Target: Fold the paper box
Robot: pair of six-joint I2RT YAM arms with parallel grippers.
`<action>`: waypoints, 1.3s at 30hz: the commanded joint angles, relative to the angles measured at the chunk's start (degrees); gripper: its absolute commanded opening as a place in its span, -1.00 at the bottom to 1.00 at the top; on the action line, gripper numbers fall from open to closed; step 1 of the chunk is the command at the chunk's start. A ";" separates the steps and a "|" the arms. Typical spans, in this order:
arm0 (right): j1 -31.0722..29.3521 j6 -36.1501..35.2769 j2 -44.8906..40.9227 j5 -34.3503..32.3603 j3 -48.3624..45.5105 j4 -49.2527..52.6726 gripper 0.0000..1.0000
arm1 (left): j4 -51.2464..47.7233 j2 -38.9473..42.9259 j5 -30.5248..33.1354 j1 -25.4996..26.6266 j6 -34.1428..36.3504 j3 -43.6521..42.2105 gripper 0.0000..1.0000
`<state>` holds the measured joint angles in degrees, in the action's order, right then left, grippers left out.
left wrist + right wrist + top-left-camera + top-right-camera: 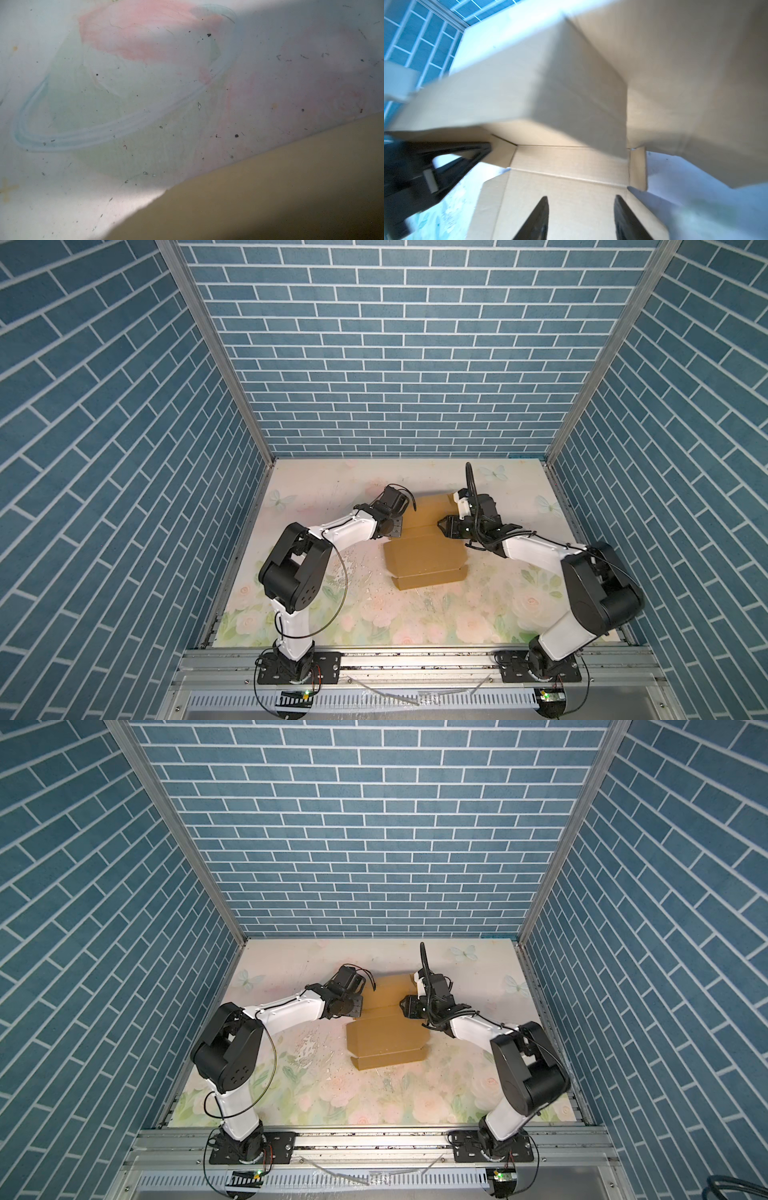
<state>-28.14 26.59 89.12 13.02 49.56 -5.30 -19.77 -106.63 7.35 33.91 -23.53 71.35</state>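
The paper box (424, 564) (386, 1042) is plain brown cardboard on the middle of the table. Its near panel lies flat with a front flap folded. Its far panel (430, 510) stands raised between the two arms. My left gripper (397, 529) (358, 1009) is at the box's left edge. In the right wrist view its fingers (475, 149) close together on a side flap. The left wrist view shows only cardboard (270, 197) and table. My right gripper (440, 526) (403, 1006) (581, 207) hovers open over the inside of the box (571, 182), nothing between its fingers.
A floral table mat (374, 614) with a scuffed patch (351, 572) lies left of the box. Blue brick walls (395, 364) close in the back and both sides. An aluminium rail (415, 659) carrying both arm bases runs along the front.
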 commanded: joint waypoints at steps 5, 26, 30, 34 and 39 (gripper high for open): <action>6.82 -5.21 -11.22 -1.90 1.94 14.73 0.04 | -5.15 0.10 -5.33 -1.88 1.67 0.02 -0.71; 21.76 -11.36 10.64 10.87 15.17 9.39 0.05 | -7.91 0.73 -12.96 -3.67 7.76 1.69 -0.70; 21.55 -11.34 12.72 16.82 15.21 7.42 0.03 | -8.31 -0.13 -13.03 -3.71 7.64 2.67 -0.70; 20.35 -11.88 11.81 18.57 13.70 7.32 0.03 | -8.96 -1.33 -11.92 -3.85 6.63 3.44 -0.71; 17.94 -12.95 10.30 18.46 11.00 7.72 0.03 | -8.36 -2.30 -11.79 -4.00 5.08 3.77 -0.71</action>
<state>-8.84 17.28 101.45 29.45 61.58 3.27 -25.85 -106.94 -4.38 30.30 -17.37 74.35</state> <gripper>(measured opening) 0.514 0.147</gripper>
